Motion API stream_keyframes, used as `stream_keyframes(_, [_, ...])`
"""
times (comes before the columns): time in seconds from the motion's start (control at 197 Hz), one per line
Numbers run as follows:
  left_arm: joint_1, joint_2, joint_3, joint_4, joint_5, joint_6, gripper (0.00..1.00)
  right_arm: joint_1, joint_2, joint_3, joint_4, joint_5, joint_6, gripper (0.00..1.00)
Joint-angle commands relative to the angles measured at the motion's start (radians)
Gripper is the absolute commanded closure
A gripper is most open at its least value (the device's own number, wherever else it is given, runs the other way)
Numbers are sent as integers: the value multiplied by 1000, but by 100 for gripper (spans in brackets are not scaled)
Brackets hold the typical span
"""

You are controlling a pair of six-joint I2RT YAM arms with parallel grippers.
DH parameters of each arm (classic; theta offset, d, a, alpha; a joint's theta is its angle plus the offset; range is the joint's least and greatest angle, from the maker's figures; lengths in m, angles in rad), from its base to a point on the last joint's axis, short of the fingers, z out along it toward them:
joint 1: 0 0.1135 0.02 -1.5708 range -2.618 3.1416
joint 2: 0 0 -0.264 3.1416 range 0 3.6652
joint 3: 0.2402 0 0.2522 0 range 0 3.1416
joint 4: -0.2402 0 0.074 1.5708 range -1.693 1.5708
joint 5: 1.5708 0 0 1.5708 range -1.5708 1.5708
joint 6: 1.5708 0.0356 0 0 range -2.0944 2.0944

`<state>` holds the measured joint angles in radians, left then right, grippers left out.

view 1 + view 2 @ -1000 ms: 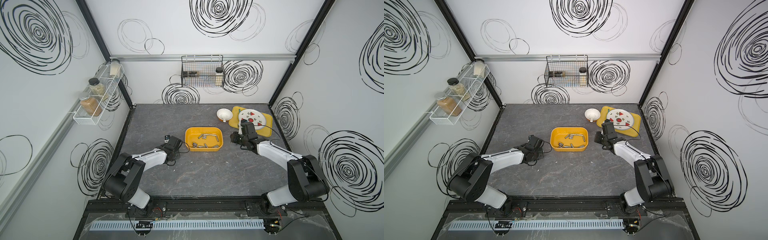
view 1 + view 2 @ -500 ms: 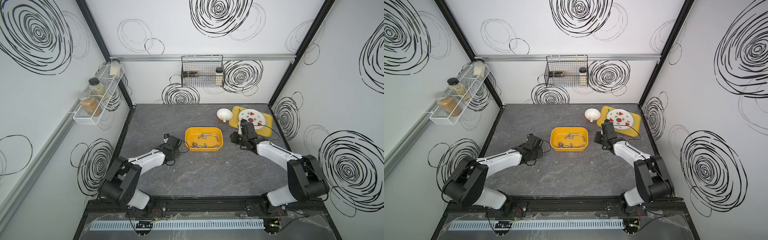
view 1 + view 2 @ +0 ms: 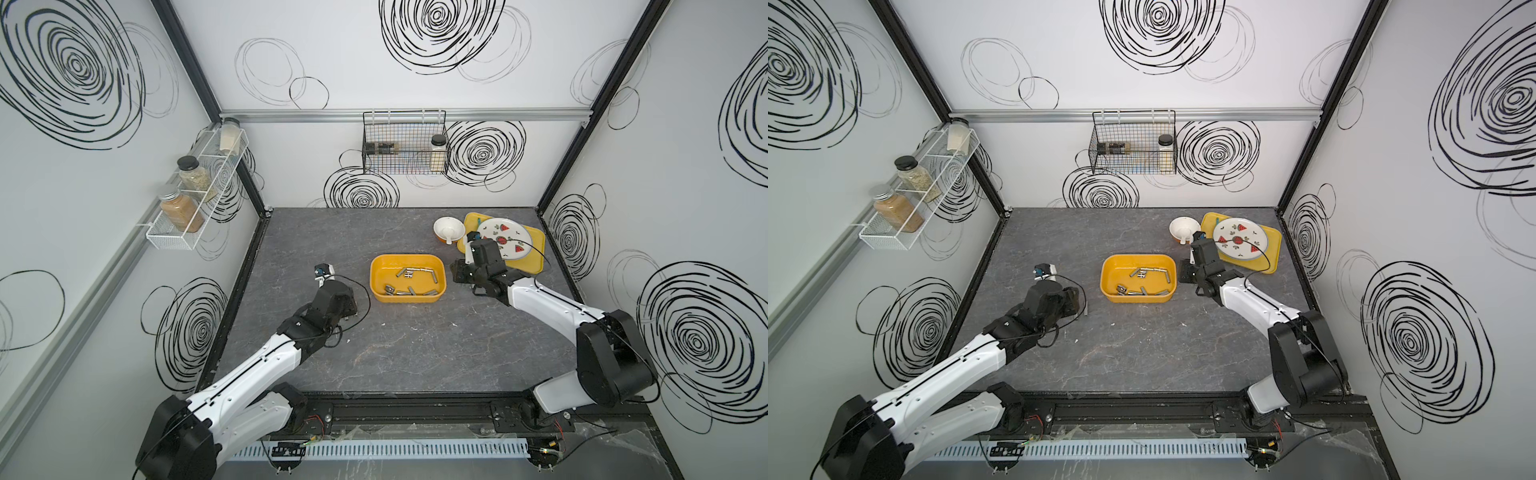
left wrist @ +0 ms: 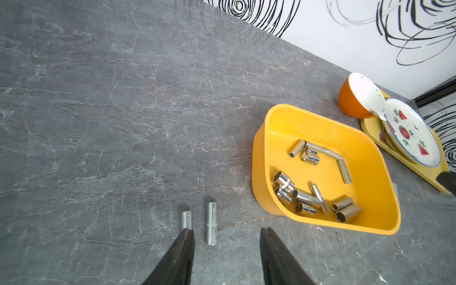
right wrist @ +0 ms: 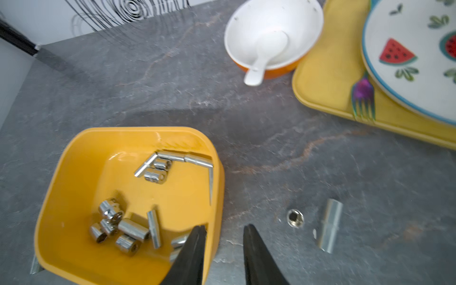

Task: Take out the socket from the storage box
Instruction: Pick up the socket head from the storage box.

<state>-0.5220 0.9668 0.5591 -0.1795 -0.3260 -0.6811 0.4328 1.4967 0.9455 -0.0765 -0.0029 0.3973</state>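
table [image 3: 415, 353] grey stone | storage box [image 3: 376, 274] centre | bowl [image 3: 438, 224], tray [image 3: 536, 249] back right | loose sockets [image 4: 211, 223] on either side of it

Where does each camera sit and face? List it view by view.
Both top views: high above the front edge, looking down toward the back wall; the left arm, right arm and whole table show.
Left wrist: on the left arm, looking past its open fingers at two sockets lying on the table.
Right wrist: on the right arm, looking past its fingers into the storage box.
Shared: every view shows the storage box.
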Motion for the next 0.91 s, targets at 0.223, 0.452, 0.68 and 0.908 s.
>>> stream_keyframes(0.223, [-25,-176,-128,-28,-98,2,49,106,288,305,-196,12,-205,70])
stream_keyframes(0.452, [-41,-144,-113,-55,-147,-12,48,112,408,397,-253,44,-251,70])
stream_keyframes(0.68, [-42,-123,-109,-43,-143,-11,48,112,496,464,-275,101,-258,69])
stream_keyframes(0.908, [-41,-120,-107,-32,-140,-9,48,113,580,544,-323,123,-276,69])
